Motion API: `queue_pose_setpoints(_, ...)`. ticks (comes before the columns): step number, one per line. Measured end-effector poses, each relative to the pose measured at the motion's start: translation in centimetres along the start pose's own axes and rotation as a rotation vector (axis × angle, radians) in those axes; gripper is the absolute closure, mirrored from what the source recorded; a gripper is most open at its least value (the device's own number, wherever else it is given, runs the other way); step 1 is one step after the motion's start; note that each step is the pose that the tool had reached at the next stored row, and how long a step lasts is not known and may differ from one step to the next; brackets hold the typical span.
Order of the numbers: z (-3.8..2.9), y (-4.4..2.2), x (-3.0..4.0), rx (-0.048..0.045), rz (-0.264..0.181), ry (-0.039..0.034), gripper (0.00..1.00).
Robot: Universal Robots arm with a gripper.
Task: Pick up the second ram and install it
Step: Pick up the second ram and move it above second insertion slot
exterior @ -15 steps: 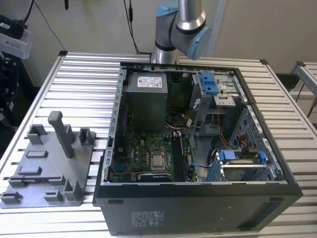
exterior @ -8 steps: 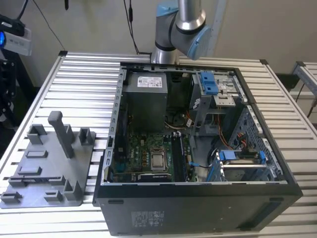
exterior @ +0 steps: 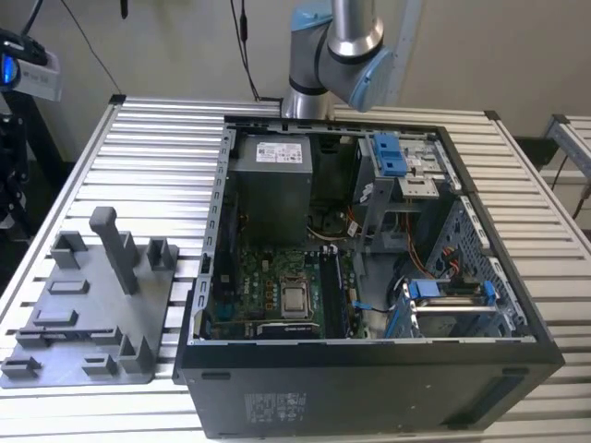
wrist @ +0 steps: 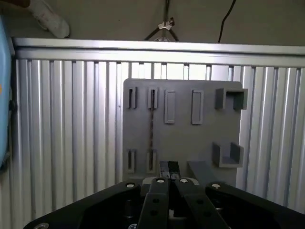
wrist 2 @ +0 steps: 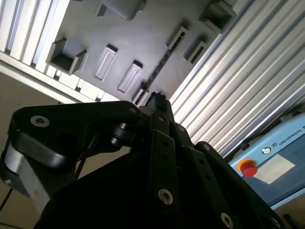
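The second ram (wrist: 151,129) is a thin dark strip standing on edge in two slots of the grey holder tray (wrist: 181,138). It also appears as a dark line (wrist 2: 162,62) in the second wrist view. My gripper (wrist: 168,167) hangs well above the tray, its fingertips close together with nothing between them. They sit over the tray's near edge, slightly to one side of the ram's line. Both black fingers show in the second wrist view. The open computer case (exterior: 369,369) with its green motherboard (exterior: 268,291) lies to the exterior view's right of the tray (exterior: 92,323).
The slatted aluminium table (exterior: 157,148) carries the tray and the case. A tall post (exterior: 115,245) and several blocks rise from the tray. A power supply (exterior: 270,189) and drive cages (exterior: 443,300) fill the case. A pendant with a red button (wrist 2: 248,168) lies beside the table.
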State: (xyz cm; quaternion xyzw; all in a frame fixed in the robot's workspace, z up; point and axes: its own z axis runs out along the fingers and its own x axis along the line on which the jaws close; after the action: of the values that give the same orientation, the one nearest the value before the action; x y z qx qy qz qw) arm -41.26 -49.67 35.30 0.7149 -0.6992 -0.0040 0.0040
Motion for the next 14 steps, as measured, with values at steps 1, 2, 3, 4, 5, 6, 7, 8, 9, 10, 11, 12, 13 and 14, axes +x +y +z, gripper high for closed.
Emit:
queue_pose_setpoints(1,0.00,0.00,0.00,0.0000,0.000,-0.0001,0.89)
queue_pose_setpoints(2,0.00,0.00,0.00,0.0000,0.000,-0.0001,0.89)
queue_pose_setpoints(3,0.00,0.00,0.00,0.0000,0.000,-0.0001,0.89)
queue_pose_setpoints(4,0.01,0.00,0.00,0.0000,0.000,-0.0001,0.89)
queue_pose_setpoints(5,0.01,0.00,0.00,0.0001,0.000,-0.0002,0.89)
queue_pose_setpoints(6,0.02,0.01,0.00,0.0001,0.000,-0.0002,0.89)
queue_pose_setpoints(7,0.02,0.01,0.00,0.0001,0.000,-0.0002,0.89)
queue_pose_setpoints(8,0.02,0.01,0.00,0.0001,0.000,-0.0002,0.88)
queue_pose_setpoints(9,0.02,0.02,0.00,0.0000,0.000,-0.0001,0.83)
queue_pose_setpoints(10,0.02,0.02,0.00,0.0001,0.000,-0.0002,0.83)
queue_pose_setpoints(11,0.03,0.02,0.00,0.0001,0.000,-0.0002,0.76)
queue_pose_setpoints(12,0.03,0.03,0.00,0.0001,0.000,-0.0002,0.76)
queue_pose_setpoints(13,0.03,0.03,0.00,0.0001,0.000,-0.0002,0.70)
queue_pose_setpoints(14,0.03,0.03,0.00,0.0000,0.000,-0.0001,0.70)
